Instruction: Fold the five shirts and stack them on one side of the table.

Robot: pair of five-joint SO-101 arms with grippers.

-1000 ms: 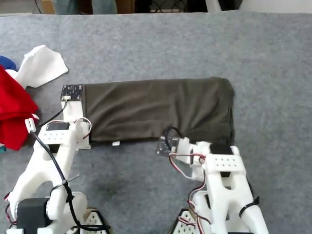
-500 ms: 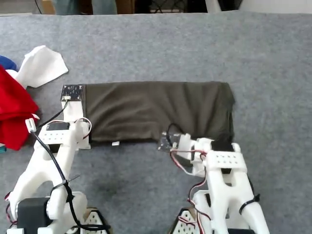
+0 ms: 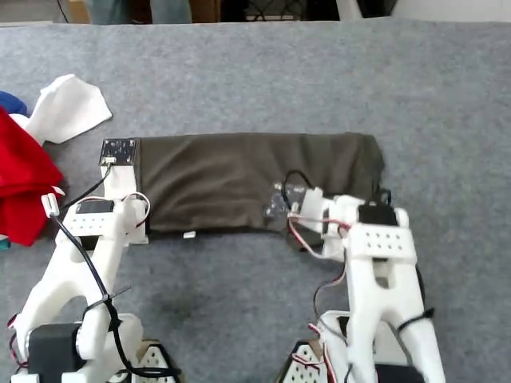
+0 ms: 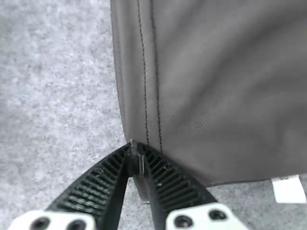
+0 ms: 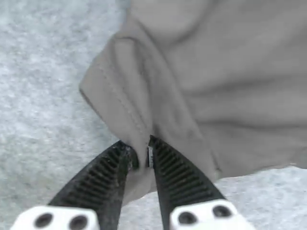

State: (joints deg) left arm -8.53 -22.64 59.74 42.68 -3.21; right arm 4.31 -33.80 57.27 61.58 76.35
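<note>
A red shirt (image 3: 20, 183) lies bunched at the left edge of the desk (image 3: 447, 104), with a white shirt (image 3: 68, 108) just beyond it, touching. The left claw (image 4: 135, 146) is pinched together on the stitched hem at the near left corner of the dark olive shirt (image 3: 231, 179). This shirt lies folded into a long band across the middle of the desk. The right claw (image 5: 139, 146) is clamped on a pinched-up fold of the same shirt's hem, towards its near right part.
</note>
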